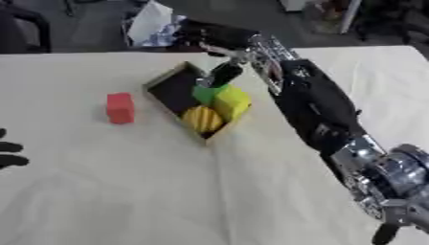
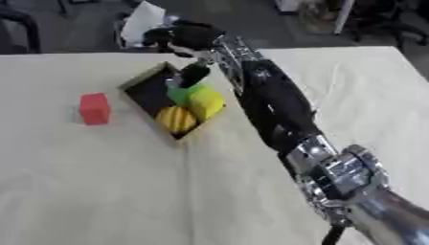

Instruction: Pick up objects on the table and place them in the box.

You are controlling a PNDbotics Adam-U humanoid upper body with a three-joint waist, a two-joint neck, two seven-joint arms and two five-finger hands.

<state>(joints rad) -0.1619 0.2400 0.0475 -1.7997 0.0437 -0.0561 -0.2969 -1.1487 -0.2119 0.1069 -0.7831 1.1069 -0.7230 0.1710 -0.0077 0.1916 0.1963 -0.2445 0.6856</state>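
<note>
Block [image 1: 120, 108], red, on the counter [image 1: 100, 182] looks light and rigid; take its flat sides. Right hand [image 1: 220, 42] over box [image 1: 172, 88]: fingers unclear.

An open box [image 1: 164, 84] lies askew mid-table, holding green [image 1: 206, 93], yellow [image 1: 232, 101] and ribbed yellow [image 1: 202, 118] objects; a red block [image 1: 120, 108] stands just left of it.

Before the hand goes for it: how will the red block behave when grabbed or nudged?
The red block looks boxy with flat faces, so it should slide rather than roll. It stands a little taller than wide on the table, so a high push might tip it. It seems rigid, likely keeping its shape when held. Nothing touches it; the box sits apart to its right.
</note>
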